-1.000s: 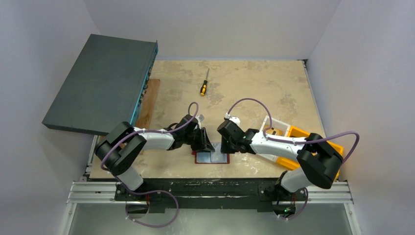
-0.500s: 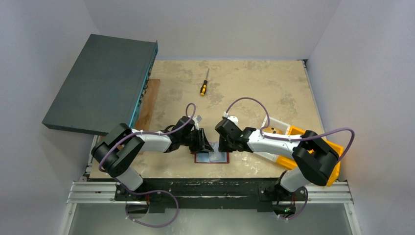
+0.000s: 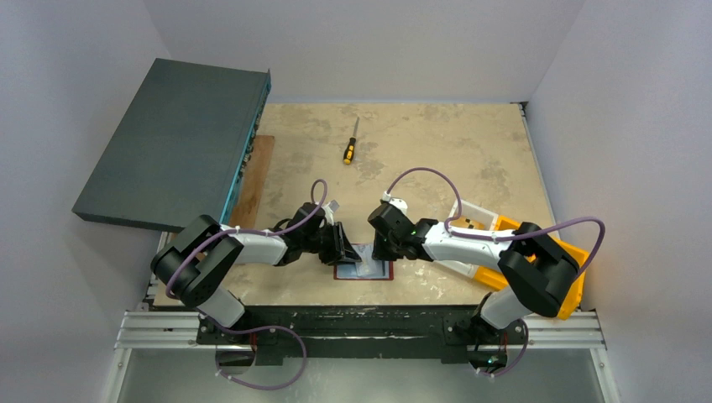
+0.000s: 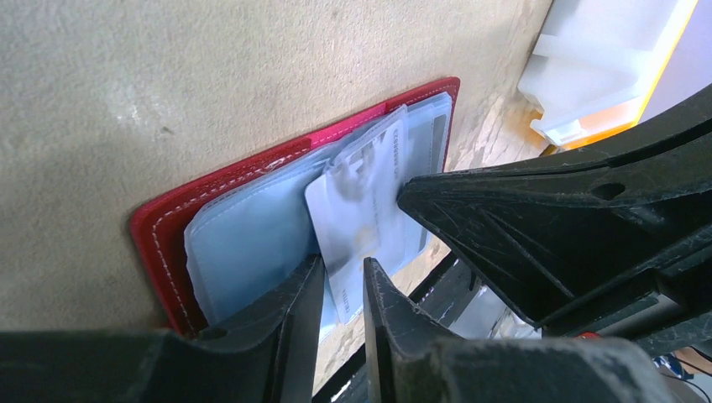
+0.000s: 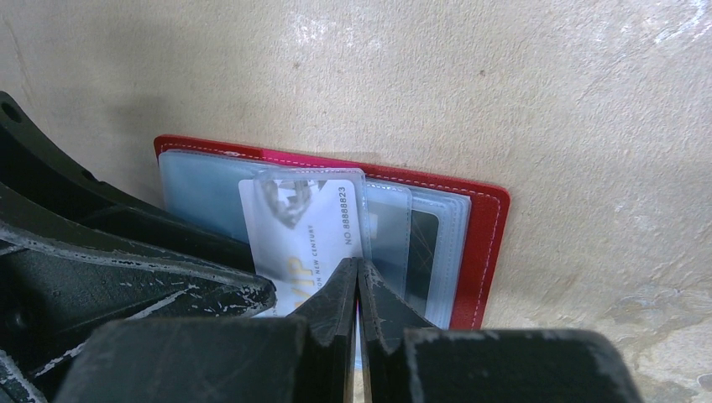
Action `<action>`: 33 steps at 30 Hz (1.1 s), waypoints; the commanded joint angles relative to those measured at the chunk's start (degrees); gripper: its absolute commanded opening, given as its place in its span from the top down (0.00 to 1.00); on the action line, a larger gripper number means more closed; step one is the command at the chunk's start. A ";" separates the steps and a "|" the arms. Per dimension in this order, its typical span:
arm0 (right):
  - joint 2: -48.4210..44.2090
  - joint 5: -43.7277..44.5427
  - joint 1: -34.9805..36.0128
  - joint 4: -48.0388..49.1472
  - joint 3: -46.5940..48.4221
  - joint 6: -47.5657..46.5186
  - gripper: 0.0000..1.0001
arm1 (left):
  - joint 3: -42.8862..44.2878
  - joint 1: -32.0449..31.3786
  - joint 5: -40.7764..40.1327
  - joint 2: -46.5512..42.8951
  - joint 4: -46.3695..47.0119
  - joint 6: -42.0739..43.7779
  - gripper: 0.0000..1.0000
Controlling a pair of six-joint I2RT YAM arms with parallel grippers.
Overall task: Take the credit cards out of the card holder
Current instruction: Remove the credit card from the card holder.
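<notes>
Shows the left gripper (image 4: 342,290) narrowly parted over the near end of a pale card (image 4: 357,206); cannot tell whether pinching. Shows the right gripper (image 5: 358,273) pressed together, tips at that card's side edge. Locates the card partly out of the open red card holder (image 4: 159,235), flat on the table (image 3: 420,151) between both arms. Farther out: screwdriver (image 3: 349,149), orange bin (image 3: 510,225).

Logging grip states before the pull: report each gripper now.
Left gripper: slightly open, card showing in the gap, no clamp evident.
Right gripper: shut, tips on the card; whether it grips anything cannot be told.
</notes>
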 commanded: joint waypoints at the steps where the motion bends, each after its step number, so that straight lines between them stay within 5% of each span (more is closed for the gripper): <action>1: 3.92 0.42 0.33 -2.93 -3.30 0.96 1.00 | -1.59 0.99 0.95 0.66 2.62 -0.76 0.77; 19: 2.67 0.78 -2.10 -2.85 -6.33 1.36 1.00 | -4.24 2.10 3.07 -0.88 7.49 -3.86 1.00; 33: 2.41 0.85 -3.99 -2.71 -7.85 1.12 1.00 | -4.39 2.50 1.57 -5.14 2.05 -1.85 1.00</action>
